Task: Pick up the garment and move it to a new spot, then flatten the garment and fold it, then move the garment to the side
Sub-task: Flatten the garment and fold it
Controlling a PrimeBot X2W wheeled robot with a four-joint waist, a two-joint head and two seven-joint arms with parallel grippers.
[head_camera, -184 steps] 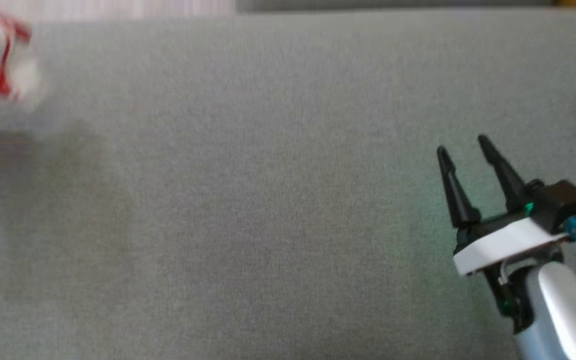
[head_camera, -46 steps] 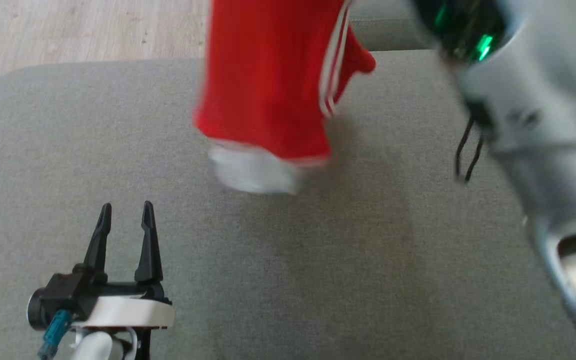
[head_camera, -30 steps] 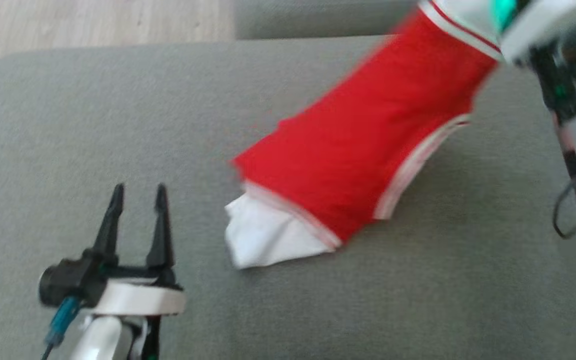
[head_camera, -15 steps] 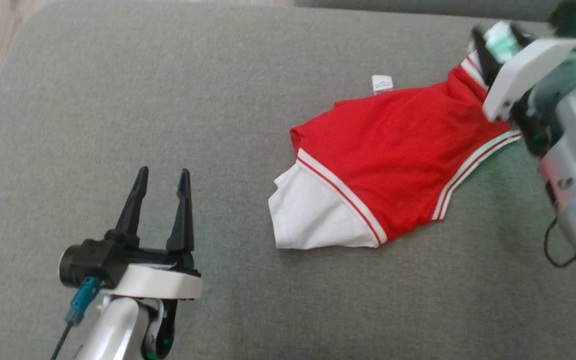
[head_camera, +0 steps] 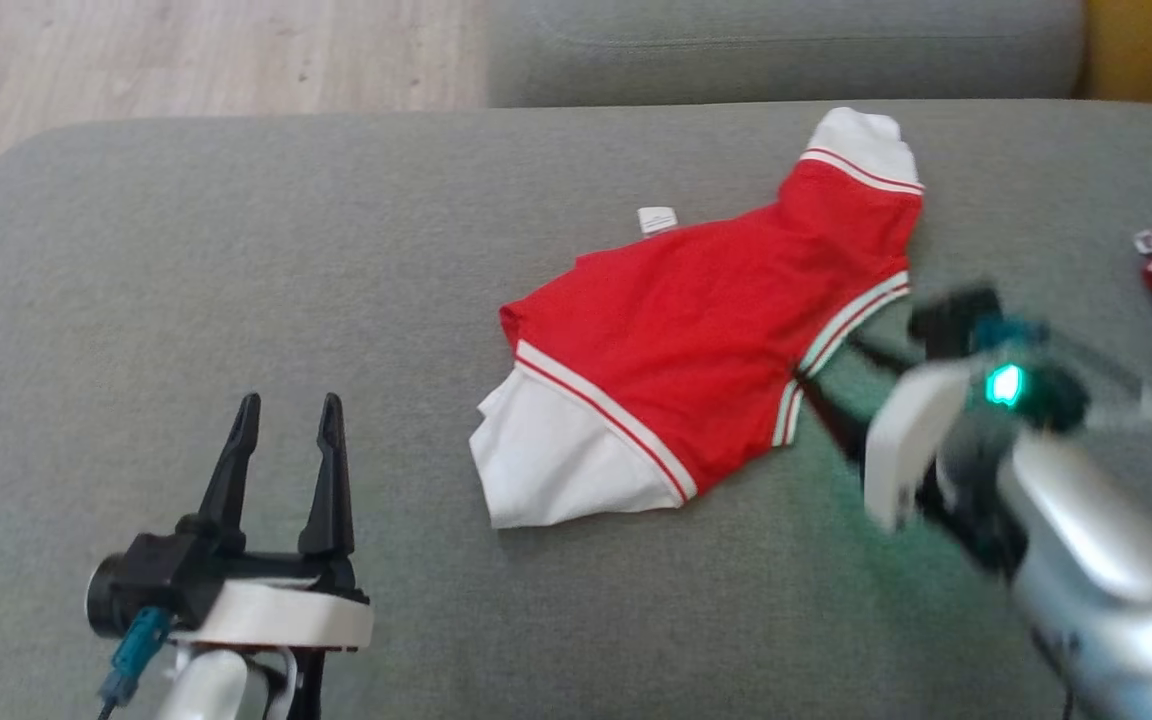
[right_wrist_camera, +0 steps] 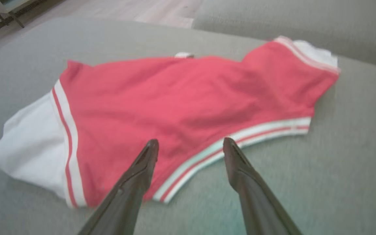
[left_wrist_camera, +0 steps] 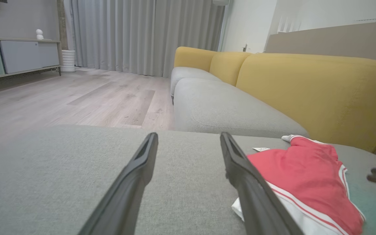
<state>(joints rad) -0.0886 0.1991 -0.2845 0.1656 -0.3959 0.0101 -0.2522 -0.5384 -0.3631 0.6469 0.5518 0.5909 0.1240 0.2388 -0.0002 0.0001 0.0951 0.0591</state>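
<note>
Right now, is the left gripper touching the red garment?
Apart. The head view shows a stretch of bare grey cushion between the open left gripper and the garment.

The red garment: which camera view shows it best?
The head view. There the garment lies whole and clear on the cushion, both white ends visible. The right wrist view shows it close but slightly blurred, behind the right gripper. The left wrist view shows one part, at a low angle, cut by the left gripper.
</note>
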